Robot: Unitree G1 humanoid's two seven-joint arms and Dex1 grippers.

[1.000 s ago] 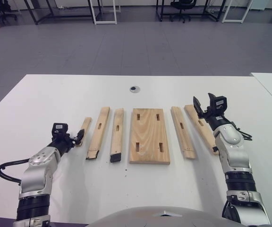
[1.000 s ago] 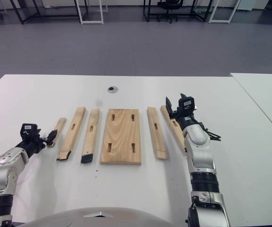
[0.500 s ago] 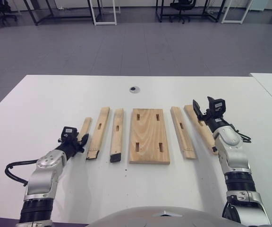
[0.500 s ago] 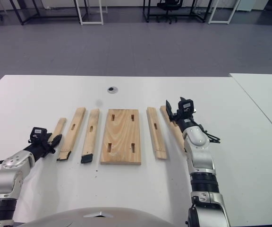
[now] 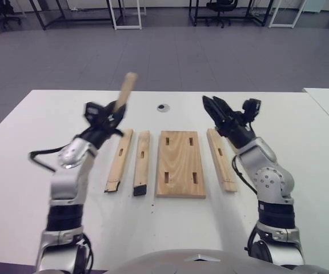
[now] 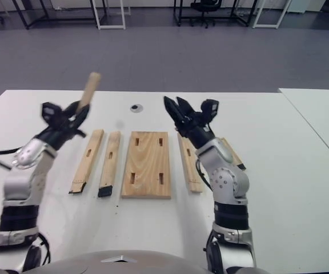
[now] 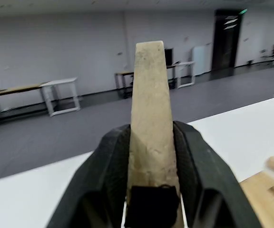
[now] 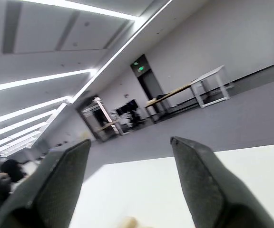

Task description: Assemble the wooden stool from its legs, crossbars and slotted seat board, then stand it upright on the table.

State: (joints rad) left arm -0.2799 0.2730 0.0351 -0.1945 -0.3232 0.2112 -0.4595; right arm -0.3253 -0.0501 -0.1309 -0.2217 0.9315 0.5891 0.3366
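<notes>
A grey-floored room point(image 5: 170, 51) lies behind the white surface point(image 5: 50, 125), where the seat board point(image 5: 180, 164) lies flat between legs point(image 5: 142, 162). Left hand point(image 5: 112, 117) grips a raised crossbar point(image 5: 127, 87); right hand point(image 5: 211, 101) gapes wide.

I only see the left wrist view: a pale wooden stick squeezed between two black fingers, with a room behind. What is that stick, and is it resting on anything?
Observer: It is the short crossbar. The left gripper holds it in the air above the table, free end tilted up and away from the robot.
Operator: What is it meant to join?
Observer: The slotted seat board lies flat mid-table, apart from it, with legs lying alongside.
</notes>
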